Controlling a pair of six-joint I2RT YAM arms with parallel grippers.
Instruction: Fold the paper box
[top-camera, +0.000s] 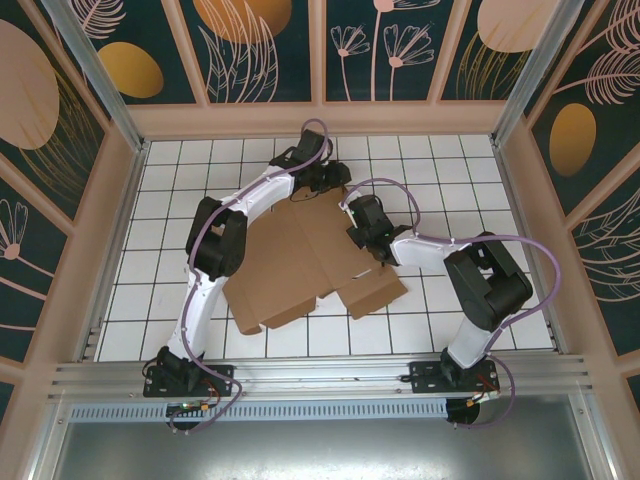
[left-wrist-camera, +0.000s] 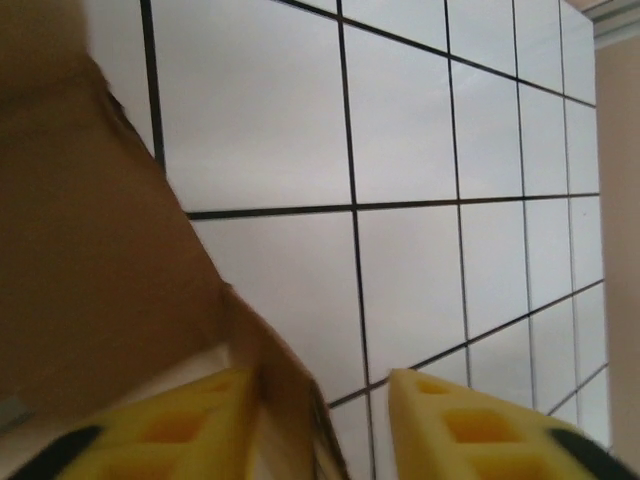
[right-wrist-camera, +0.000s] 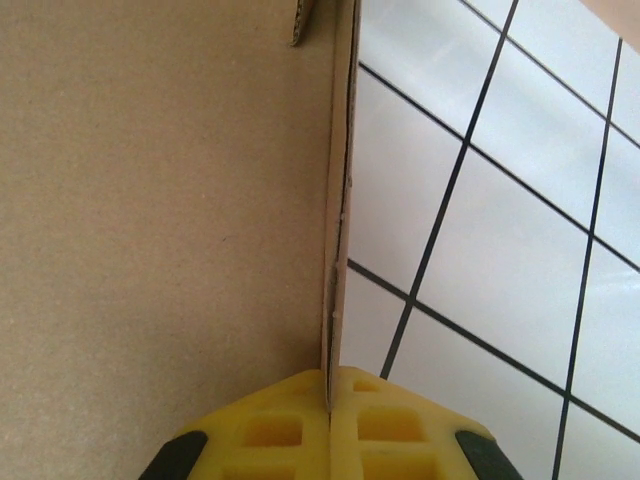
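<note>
Tiles, white with dark lines, covered the table (top-camera: 440, 170). On its middle, between the two arms, lay the paper box (top-camera: 290, 260), a plain brown corrugated cardboard sheet with flaps spread mostly flat. At its right side the right gripper (right-wrist-camera: 330, 400) pinched a cardboard edge tight between yellow fingers. At its far edge the left gripper (left-wrist-camera: 325, 400) stood partly spread around a flap edge.

Paper box (top-camera: 292, 262) on table (top-camera: 170, 200) (centre)
</note>
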